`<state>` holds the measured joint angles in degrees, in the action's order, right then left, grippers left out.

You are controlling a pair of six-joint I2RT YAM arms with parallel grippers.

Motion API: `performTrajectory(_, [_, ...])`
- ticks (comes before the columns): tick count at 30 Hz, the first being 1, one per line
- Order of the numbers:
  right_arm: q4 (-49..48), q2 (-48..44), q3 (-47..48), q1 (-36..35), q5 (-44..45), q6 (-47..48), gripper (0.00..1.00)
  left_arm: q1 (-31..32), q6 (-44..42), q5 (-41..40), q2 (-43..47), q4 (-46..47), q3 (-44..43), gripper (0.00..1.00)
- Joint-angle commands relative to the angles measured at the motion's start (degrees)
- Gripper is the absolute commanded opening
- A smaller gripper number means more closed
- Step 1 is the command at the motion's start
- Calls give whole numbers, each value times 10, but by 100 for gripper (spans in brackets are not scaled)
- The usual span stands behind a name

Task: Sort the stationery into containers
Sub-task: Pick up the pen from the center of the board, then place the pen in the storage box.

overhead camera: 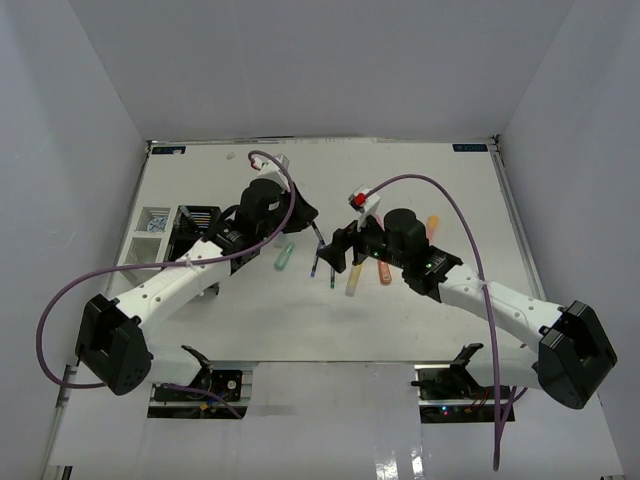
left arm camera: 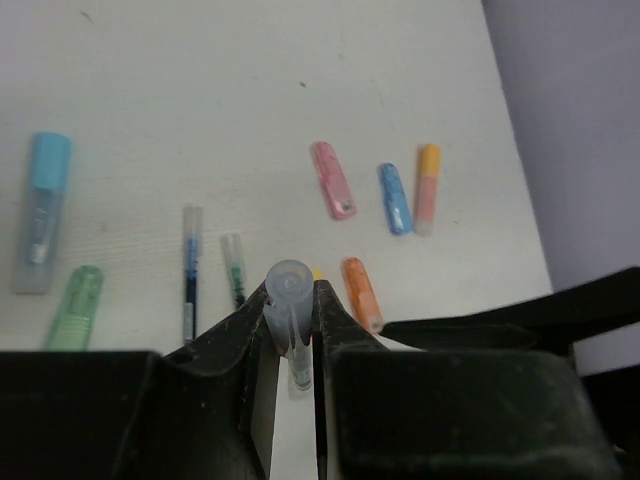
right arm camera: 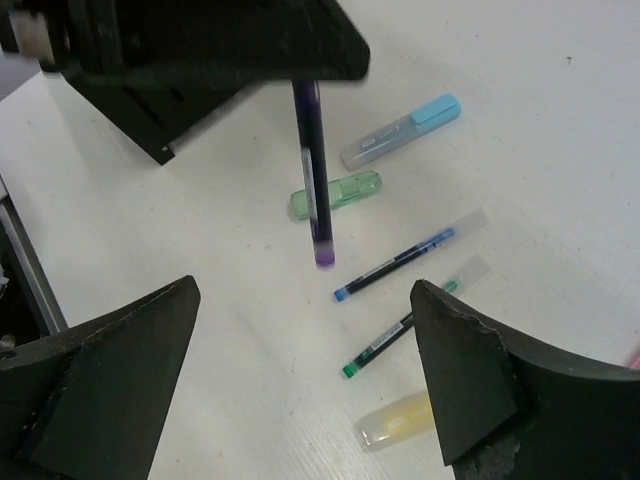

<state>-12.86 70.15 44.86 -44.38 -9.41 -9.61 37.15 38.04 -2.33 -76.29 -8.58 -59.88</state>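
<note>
- Both of my left fingers [left arm camera: 258, 322] are pressing shut on a thin dark pen [right arm camera: 311, 160], pinching it at its clear capped end.
- That pen is hanging slanted above the table [overhead camera: 420, 180], its purple tip pointing down and touching nothing.
- My right fingers [right arm camera: 452, 345] are standing wide apart, gripping nothing, and hovering over the table near the hanging pen.
- Below them a blue pen [right arm camera: 398, 260] and a green pen [right arm camera: 395, 335] are lying side by side, with a yellow marker [right arm camera: 398, 420] just beside the green pen.
- A green marker [right arm camera: 338, 195] and a blue-capped marker [right arm camera: 400, 132] are lying near each other, beyond the two pens.
- A pink marker [left arm camera: 333, 180], a blue marker [left arm camera: 395, 198], a pale orange marker [left arm camera: 427, 188] and an orange marker [left arm camera: 361, 292] are lying loose on the table, none touching another.
- At the table's left side the black organizer [overhead camera: 190, 235] is sitting just beside the white tray [overhead camera: 150, 235], both close to my left arm.
</note>
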Motion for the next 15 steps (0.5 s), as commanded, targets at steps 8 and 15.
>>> performTrajectory(8, [29, -56, -40, -2, 72, 5, 90, -116, -169, -250, 65, -102, -74, 0])
performTrajectory(15, [41, -53, -50, -2, 70, 1, 90, -260, -213, -248, 84, -85, -62, 0])
